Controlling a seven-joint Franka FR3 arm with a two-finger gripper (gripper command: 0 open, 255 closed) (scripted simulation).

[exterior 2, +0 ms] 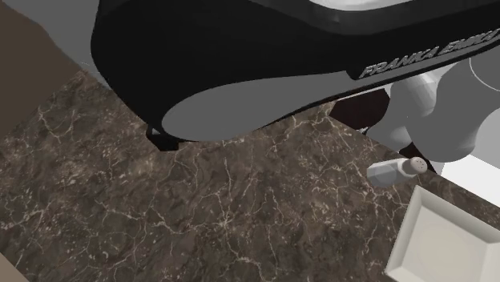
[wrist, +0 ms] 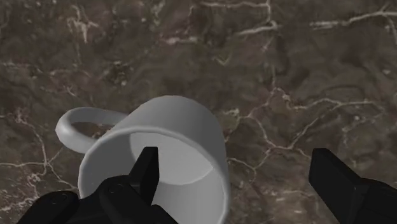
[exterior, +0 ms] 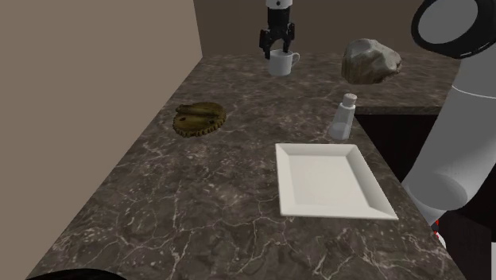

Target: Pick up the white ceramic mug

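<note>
The mug [exterior: 283, 62] stands on the counter [exterior: 199, 199] well beyond the plate [exterior: 330, 180], close to the back wall. The gripper [exterior: 277, 44] hangs right over it with the jaws spread. In the wrist view one finger dips inside the rim while the other stands outside, apart from the wall on the side away from the handle, so nothing is pinched yet. The grip looks best taken on that wall. Sink a little deeper so the pads catch more than the lip, close gently so the mug doesn't skid, then lift straight up.
</note>
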